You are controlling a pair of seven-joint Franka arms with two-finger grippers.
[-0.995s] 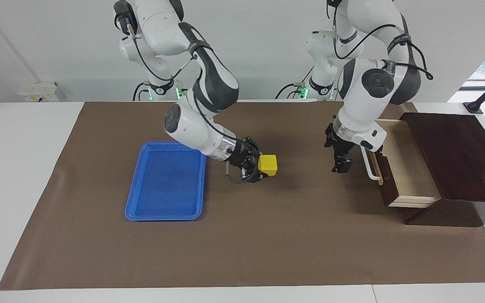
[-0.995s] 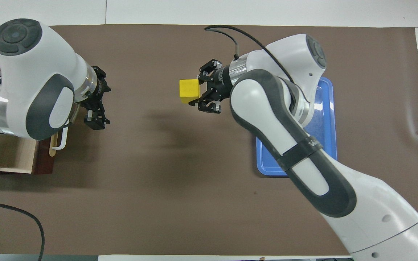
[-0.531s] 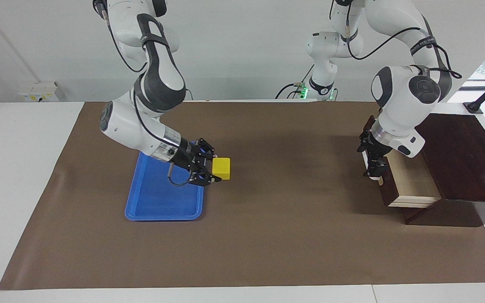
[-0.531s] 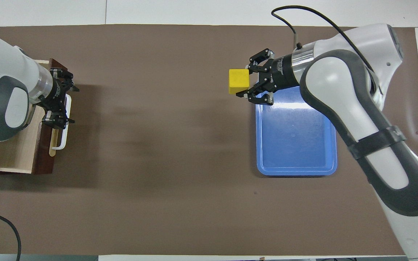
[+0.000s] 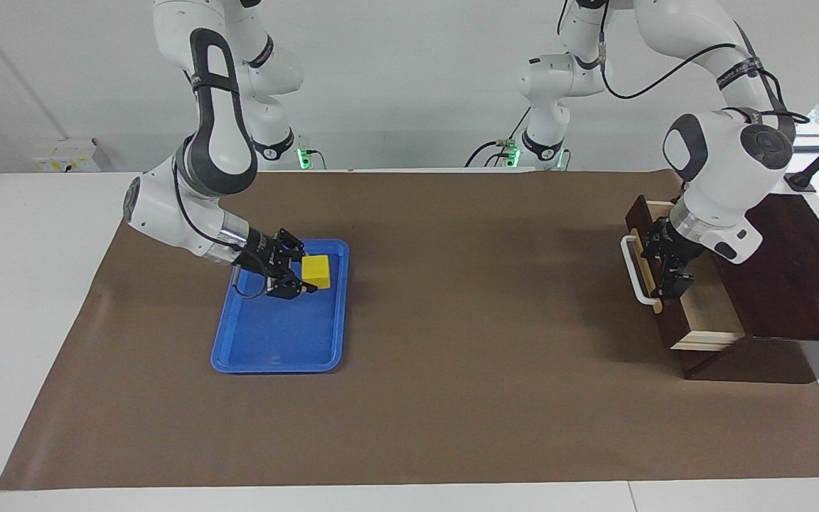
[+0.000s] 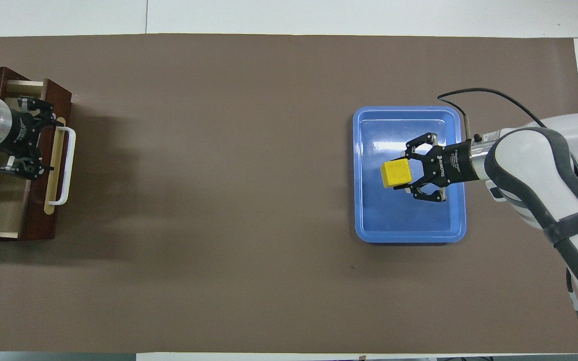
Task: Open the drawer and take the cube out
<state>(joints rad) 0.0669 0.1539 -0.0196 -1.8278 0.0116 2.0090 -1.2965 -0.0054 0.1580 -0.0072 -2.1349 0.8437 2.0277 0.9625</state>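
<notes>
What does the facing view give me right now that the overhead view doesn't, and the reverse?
Only the facing view shows both arm bases, the wall and the dark cabinet top beside the open drawer. Only the overhead view shows the whole blue tray outline unforeshortened. Both show the right gripper shut on the yellow cube over the tray, and the left gripper, open, over the drawer by its white handle.
</notes>
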